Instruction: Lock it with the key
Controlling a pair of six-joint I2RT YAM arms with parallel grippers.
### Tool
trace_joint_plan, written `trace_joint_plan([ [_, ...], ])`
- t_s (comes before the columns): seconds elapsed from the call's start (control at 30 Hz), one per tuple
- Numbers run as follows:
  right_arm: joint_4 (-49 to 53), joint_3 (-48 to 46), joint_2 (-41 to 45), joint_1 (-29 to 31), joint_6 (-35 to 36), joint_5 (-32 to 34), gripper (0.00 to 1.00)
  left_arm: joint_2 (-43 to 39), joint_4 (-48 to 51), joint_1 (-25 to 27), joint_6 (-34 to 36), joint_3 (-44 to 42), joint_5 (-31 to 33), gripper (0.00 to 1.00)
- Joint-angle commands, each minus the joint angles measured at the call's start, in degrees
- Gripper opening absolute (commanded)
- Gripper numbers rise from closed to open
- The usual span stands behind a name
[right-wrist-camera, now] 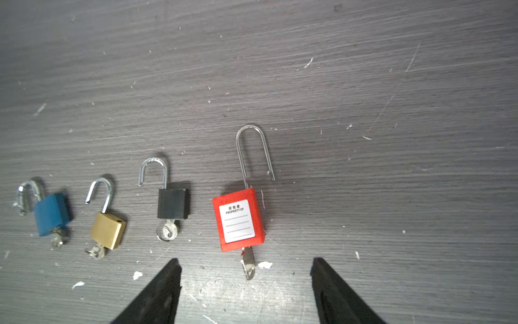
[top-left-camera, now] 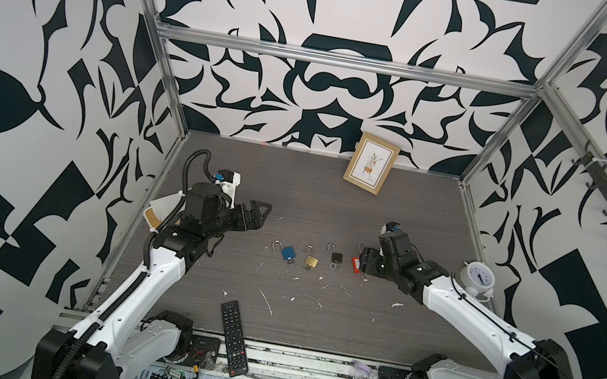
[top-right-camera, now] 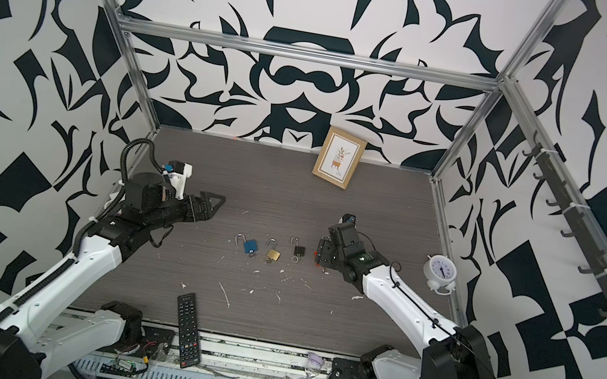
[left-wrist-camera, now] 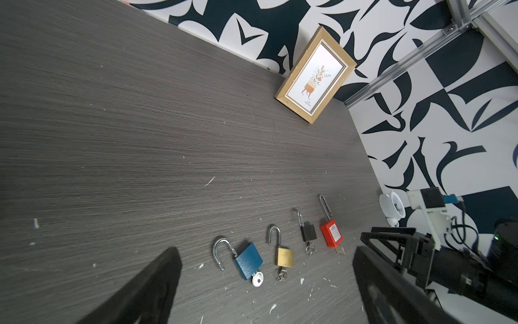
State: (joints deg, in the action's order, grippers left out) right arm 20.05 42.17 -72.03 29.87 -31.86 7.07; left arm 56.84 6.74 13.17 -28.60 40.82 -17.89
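Since the shackle (right-wrist-camera: 250, 126) of the red lock (right-wrist-camera: 238, 220) stood raised clear of its body, no locking appeared done; seating the shackle and turning the key (right-wrist-camera: 248, 265) remained. The lock lay flat on the table (right-wrist-camera: 392, 84) just ahead of the right claw (right-wrist-camera: 246, 260), whose spread jaws flanked the key without touching it. The left claw (left-wrist-camera: 265, 249), fully spread and empty, hung well apart.

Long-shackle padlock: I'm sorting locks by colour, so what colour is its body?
The padlock is red with a white label, clearest in the right wrist view.
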Motion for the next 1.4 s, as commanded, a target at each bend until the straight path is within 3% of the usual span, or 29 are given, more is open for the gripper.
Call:
trace_joint_plan([
  [0.0, -0.79, 2.04, -1.06, 0.33, -0.92, 1.28, 0.64, 1.11, 1.21, 0.1, -0.31, 1.63, -2.37, 0.99],
  [0.13, -1.23, 3.11, -4.01, 0.36, -0.38, 3.46, 0.59, 2.59, 0.66, 0.12, -1.14, 2.47, -3.53, 0.99],
  [0.3, -5.87, 2.56, -5.76, 0.32, 1.9, 0.69, 0.59, 3.41, -0.17, 0.28, -1.87, 2.39, -4.05, 0.99],
  [0.53, -5.52, 4.45, -8.25, 0.32, 4.1, -1.43, 0.61, 3.97, -0.35, 1.53, -1.55, 2.67, -5.93, 0.99],
  [0.77, -2.93, 7.66, -15.91, 0.37, 5.86, -1.36, 0.65, 5.28, 0.11, 3.35, -1.12, 2.96, -5.05, 1.0],
  [1.07, -2.58, 7.8, -19.15, 0.36, 5.57, -1.26, 0.47, 6.09, -0.06, 3.88, -0.84, 2.63, -4.96, 1.0],
  [1.37, -1.16, 8.63, -20.87, 0.35, 5.69, -1.1, 0.5, 5.03, 0.02, 4.15, -1.04, 1.9, -4.83, 1.0],
])
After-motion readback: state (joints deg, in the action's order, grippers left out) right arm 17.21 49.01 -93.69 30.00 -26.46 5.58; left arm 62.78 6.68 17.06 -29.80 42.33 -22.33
